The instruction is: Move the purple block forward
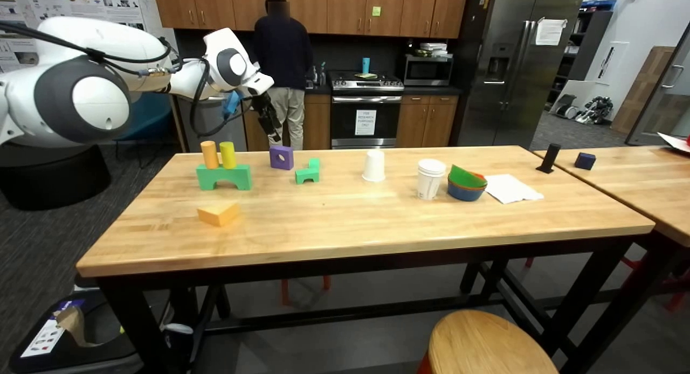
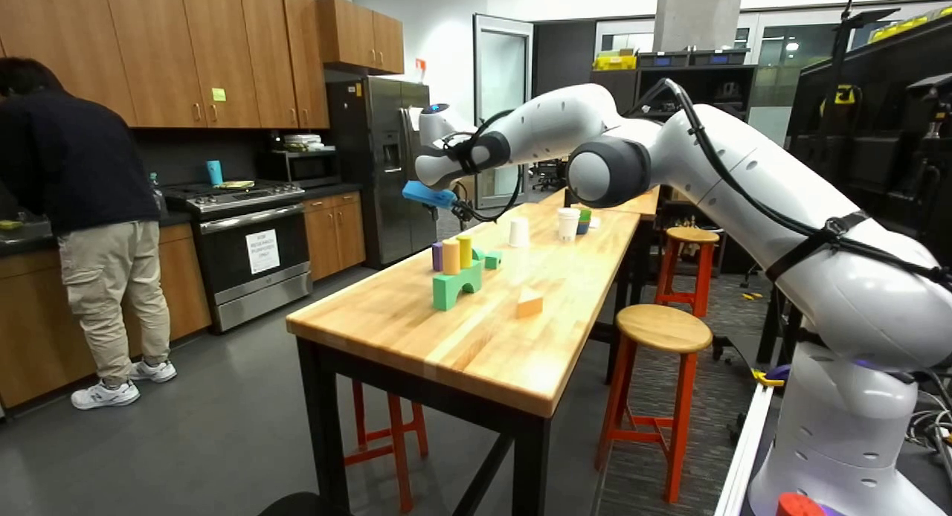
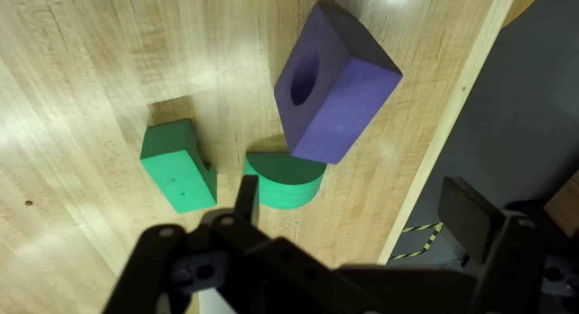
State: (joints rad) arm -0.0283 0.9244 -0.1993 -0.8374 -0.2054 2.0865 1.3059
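Note:
The purple block (image 3: 346, 110), square with a round hole through it, stands upright on the wooden table; it shows in an exterior view (image 1: 275, 158) and, partly behind an orange cylinder, in an exterior view (image 2: 436, 256). My gripper (image 3: 353, 187) hangs above the table's far edge with its jaws wide apart and nothing between them. In the wrist view the block lies ahead of the fingers (image 3: 470, 214), not touching them. An exterior view shows the gripper (image 1: 275, 132) pointing down, just above and behind the block.
A green half-round block (image 3: 289, 192) and a small green block (image 3: 178, 180) stand close to the purple one. A green arch (image 1: 237, 175) carries two cylinders; an orange wedge (image 1: 218, 214) lies nearby. White cups (image 1: 374, 166) and nested bowls (image 1: 467, 193) stand farther along the table.

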